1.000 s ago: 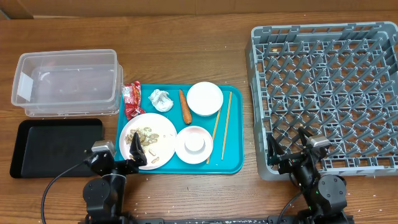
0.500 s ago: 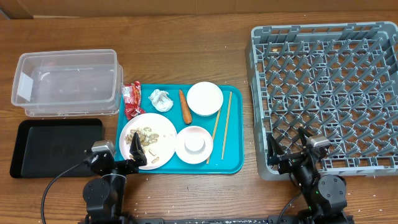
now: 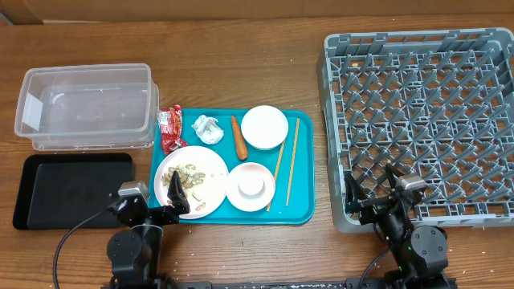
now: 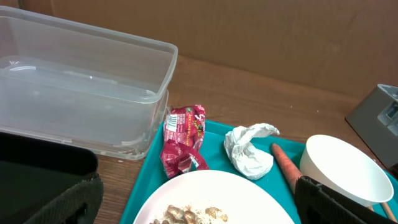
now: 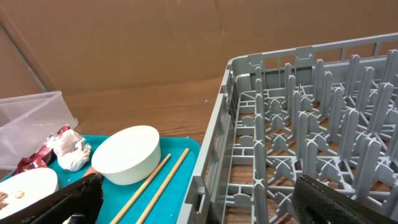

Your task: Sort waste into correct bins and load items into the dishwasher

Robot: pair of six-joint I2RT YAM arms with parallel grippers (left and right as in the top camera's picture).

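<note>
Sorting is apparently just beginning: clear tub and black tray are sitting empty; left gripper, wide open and unladen, is facing the red wrapper at the edge of the teal tray, calling for a forward reach; right gripper, likewise open and empty, is hovering beside the grey rack.

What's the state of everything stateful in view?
left claw: open, empty
right claw: open, empty
clear tub: empty
black tray: empty
dish rack: empty
large plate: upright, food scraps on it
white bowl: upright, empty
tissue: crumpled
snack wrapper: crumpled
</note>
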